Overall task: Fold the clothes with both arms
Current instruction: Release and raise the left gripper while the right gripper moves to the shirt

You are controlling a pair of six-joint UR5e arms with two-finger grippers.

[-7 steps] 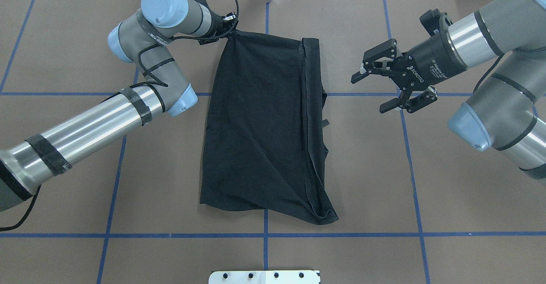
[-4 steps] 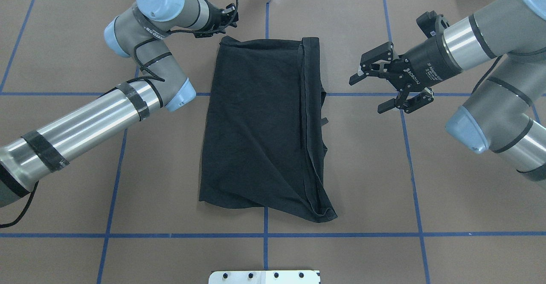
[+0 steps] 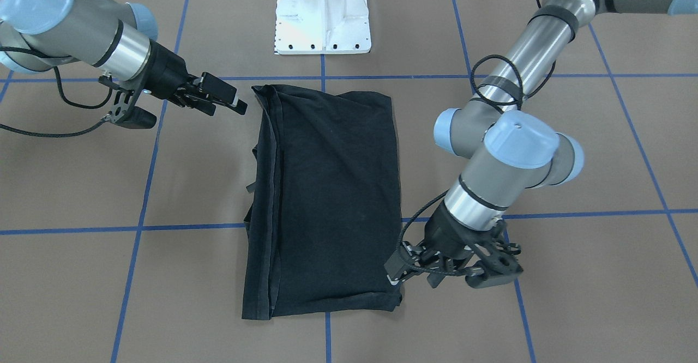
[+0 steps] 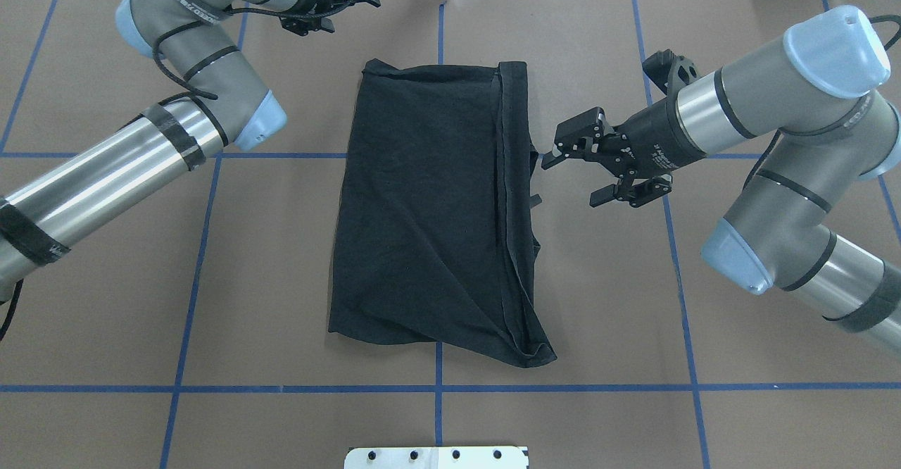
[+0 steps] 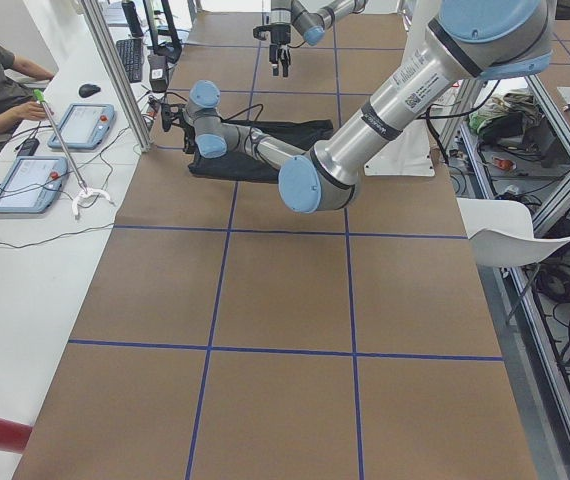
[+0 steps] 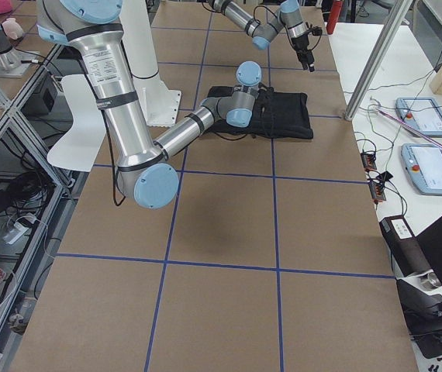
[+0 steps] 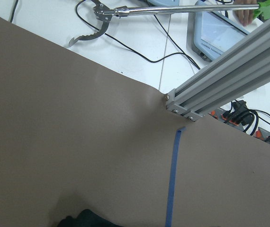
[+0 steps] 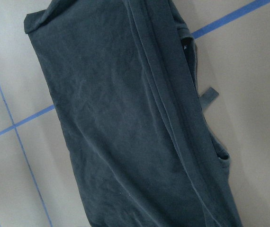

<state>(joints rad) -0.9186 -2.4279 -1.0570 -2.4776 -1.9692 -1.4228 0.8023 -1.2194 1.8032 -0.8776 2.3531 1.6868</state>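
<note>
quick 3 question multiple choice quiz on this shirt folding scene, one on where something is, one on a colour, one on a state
1. Where is the right gripper?
A) over the T-shirt's middle
B) beside its long edge, off the cloth
C) pressed flat on the cloth

2. What colour are the tape lines on the table?
A) red
B) yellow
C) blue

3. How is the right gripper?
A) open, empty
B) shut on a sleeve
C) shut on a hem

Answers:
1 B, the overhead view shows it just off the cloth's edge.
2 C, a blue grid on brown.
3 A, its fingers stand spread with nothing between.
</note>
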